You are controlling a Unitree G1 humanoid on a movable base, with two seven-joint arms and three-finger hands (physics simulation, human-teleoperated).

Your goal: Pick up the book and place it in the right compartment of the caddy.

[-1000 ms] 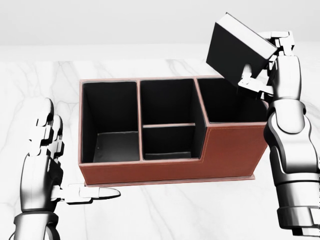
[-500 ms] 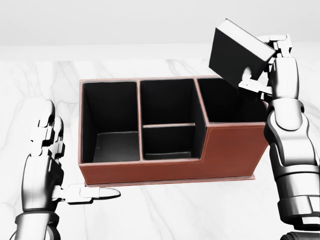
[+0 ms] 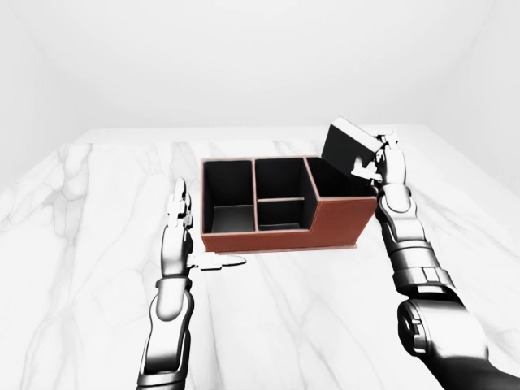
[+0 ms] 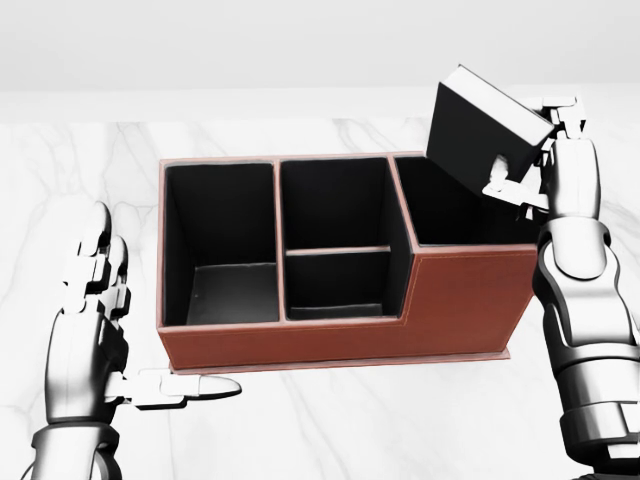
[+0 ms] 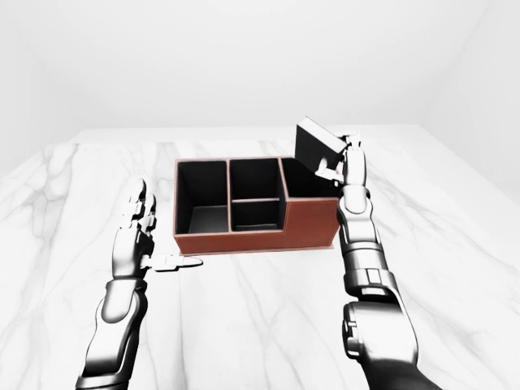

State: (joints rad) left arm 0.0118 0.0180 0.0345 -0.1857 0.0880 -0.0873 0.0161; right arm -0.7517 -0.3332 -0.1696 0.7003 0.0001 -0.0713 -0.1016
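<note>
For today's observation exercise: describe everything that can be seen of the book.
The book is a plain black block with a broad white side along its top and no visible title. It is closed, tilted, one corner pointing down, and held off the table in the right hand, whose fingers close on its lower right edge. In the head view it hangs above the caddy's right compartment, not yet lowered inside. Only the hand appears to touch it.

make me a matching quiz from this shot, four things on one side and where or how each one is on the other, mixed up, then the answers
1. book
2. left hand
3. caddy
4. right hand

A. open, empty, at the head view's left
B. resting on the marble table
C. tilted in the air above the right compartment
D. fingers closed round the book

Pairs: 1-C, 2-A, 3-B, 4-D
</note>
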